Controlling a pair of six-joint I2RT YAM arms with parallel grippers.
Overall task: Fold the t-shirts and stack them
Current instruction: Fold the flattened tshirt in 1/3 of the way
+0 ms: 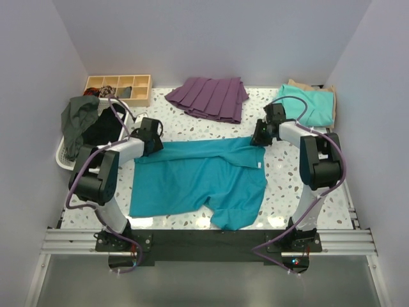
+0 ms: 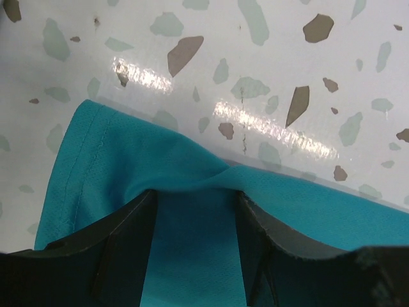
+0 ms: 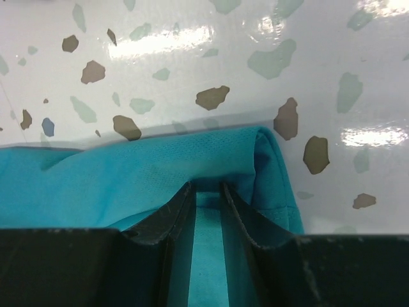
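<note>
A deep teal-blue t-shirt [image 1: 198, 179] lies spread on the speckled table, its near part rumpled. My left gripper [image 1: 151, 139] is at its far left corner, my right gripper [image 1: 261, 137] at its far right corner. In the left wrist view the gripper [image 2: 195, 195] stands open and wide, with a ridge of teal cloth [image 2: 160, 153] across its tips. In the right wrist view the gripper [image 3: 206, 188] is narrowed to a slim gap over the folded hem [image 3: 128, 179], cloth showing between the fingers. A mint-green t-shirt [image 1: 313, 105] lies folded on a tan one [image 1: 300, 84] at the far right.
A purple pleated garment [image 1: 211, 97] lies at the back centre. A wooden compartment box [image 1: 118, 88] stands at the back left. A white basket [image 1: 64, 155] with dark clothes [image 1: 80, 118] draped over it sits at the left edge, close to my left arm.
</note>
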